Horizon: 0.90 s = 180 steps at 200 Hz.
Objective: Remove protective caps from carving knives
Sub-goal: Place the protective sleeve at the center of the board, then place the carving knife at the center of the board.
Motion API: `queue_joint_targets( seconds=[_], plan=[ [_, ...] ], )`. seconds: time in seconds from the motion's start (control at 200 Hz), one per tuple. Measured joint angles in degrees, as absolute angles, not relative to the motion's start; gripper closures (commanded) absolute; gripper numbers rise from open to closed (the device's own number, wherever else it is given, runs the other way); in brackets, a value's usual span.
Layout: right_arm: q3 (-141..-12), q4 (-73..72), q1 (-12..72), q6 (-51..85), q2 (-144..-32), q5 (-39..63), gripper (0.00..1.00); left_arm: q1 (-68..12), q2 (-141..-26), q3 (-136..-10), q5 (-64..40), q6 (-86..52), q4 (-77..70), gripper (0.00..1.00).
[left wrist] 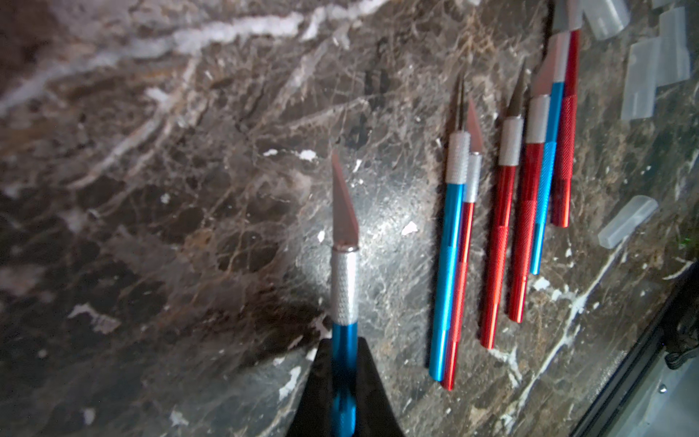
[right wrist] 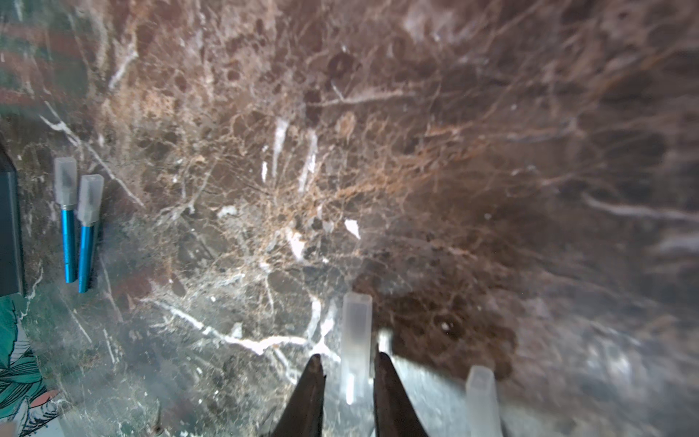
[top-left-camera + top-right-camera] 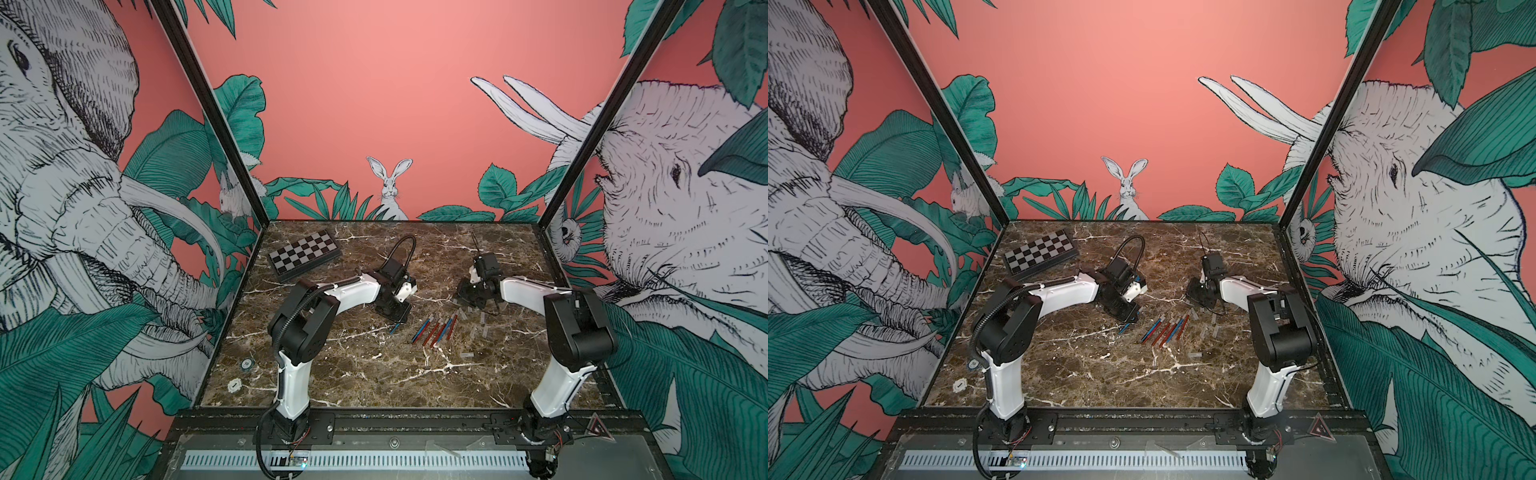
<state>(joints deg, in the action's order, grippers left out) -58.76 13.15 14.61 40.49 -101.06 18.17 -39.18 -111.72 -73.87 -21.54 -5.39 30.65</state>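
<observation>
My left gripper (image 1: 344,352) is shut on the blue handle of a carving knife (image 1: 344,287) whose silver blade is bare; in both top views it hovers left of centre (image 3: 397,320) (image 3: 1127,318). Several uncapped carving knives (image 1: 495,246) (image 3: 436,330) lie in a row to its right. My right gripper (image 2: 350,363) (image 3: 467,297) stands open low over the table, with a clear protective cap (image 2: 355,333) between its fingers and a gap on one side. Two blue knives (image 2: 68,242) with caps on lie further off. Loose caps (image 3: 484,328) (image 1: 628,221) are scattered right of the row.
A checkered board (image 3: 304,254) lies at the back left. Two small round discs (image 3: 247,364) (image 3: 235,385) sit near the front left edge. Another loose cap (image 2: 482,401) lies beside my right fingers. Black frame posts and printed walls enclose the marble table (image 3: 374,386).
</observation>
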Motion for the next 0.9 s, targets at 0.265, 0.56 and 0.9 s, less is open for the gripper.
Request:
queue_joint_targets(
  seconds=[0.265, 0.56, 0.9],
  plan=[
    [-58.7, 14.3, 14.6, 40.2, -92.6, 17.1, 0.74, -39.6, -112.1, -74.2, -21.6, -6.2, 30.0, 0.73],
    [-55.9, 15.3, 14.6, 40.3, -87.9, 16.2, 0.74, -39.7, -112.1, -75.3, -21.1, -6.5, 30.0, 0.65],
    [-55.3, 17.5, 14.6, 39.2, -83.1, 15.1, 0.63, -37.8, -109.8, -84.2, -16.6, -3.8, 33.5, 0.37]
  ],
)
